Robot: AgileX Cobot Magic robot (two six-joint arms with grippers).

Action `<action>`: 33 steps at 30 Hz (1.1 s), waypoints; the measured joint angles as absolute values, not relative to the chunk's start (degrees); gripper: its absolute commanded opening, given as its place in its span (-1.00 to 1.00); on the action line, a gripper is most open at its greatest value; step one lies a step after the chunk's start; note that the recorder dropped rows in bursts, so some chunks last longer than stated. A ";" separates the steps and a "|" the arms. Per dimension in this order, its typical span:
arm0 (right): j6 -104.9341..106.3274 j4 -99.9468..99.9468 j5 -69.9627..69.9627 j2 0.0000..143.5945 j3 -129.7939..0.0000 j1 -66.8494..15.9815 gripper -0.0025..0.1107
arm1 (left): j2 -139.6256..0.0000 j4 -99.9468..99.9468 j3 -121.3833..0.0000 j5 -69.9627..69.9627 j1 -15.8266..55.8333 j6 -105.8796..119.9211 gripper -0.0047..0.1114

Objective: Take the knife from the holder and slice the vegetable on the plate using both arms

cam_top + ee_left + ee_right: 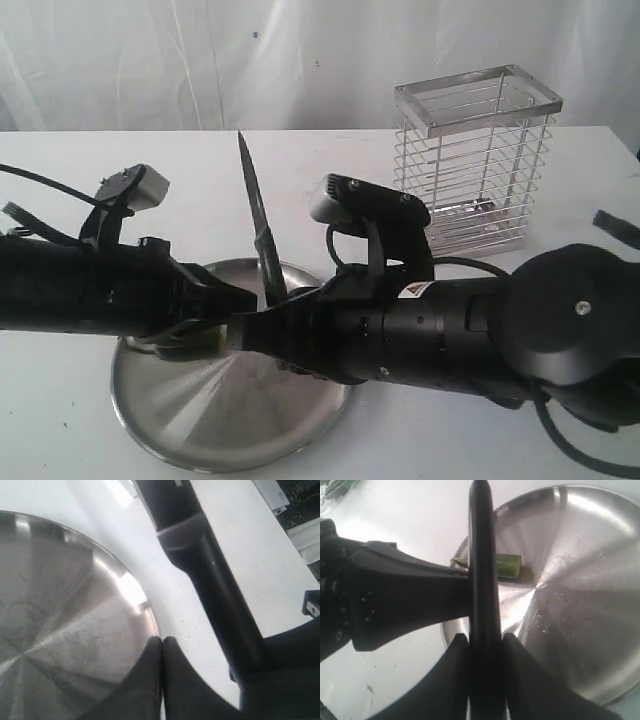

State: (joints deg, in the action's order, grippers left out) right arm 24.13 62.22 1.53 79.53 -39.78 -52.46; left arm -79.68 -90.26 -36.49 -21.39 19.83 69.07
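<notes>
My right gripper (262,325) (485,637) is shut on the knife (256,215) (481,555). The dark blade stands up and tilts slightly left above the far part of the steel plate (230,420) (580,605). A green pepper (508,565) (200,342) lies on the plate to the left of the knife. My left gripper (240,298) (162,639) reaches in from the left with its tips by the knife. Its fingers are pressed together and nothing shows between them. In the left wrist view the knife (220,605) crosses as a long black bar beside the plate (60,605).
The wire holder (475,160) stands at the back right of the white table (80,420), with no knife in it. My right arm's bulky body (480,330) lies in front of it. A white curtain hangs behind the table.
</notes>
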 measured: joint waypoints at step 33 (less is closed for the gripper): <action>-30.11 12.55 27.74 95.75 -59.84 -53.05 -0.96 | -91.87 -68.13 -46.52 -27.65 -1.99 53.16 -0.92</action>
State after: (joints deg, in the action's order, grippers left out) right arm -30.11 12.55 27.74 95.75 -59.84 -53.05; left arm -91.87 -68.13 -46.52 -27.65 -1.99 53.16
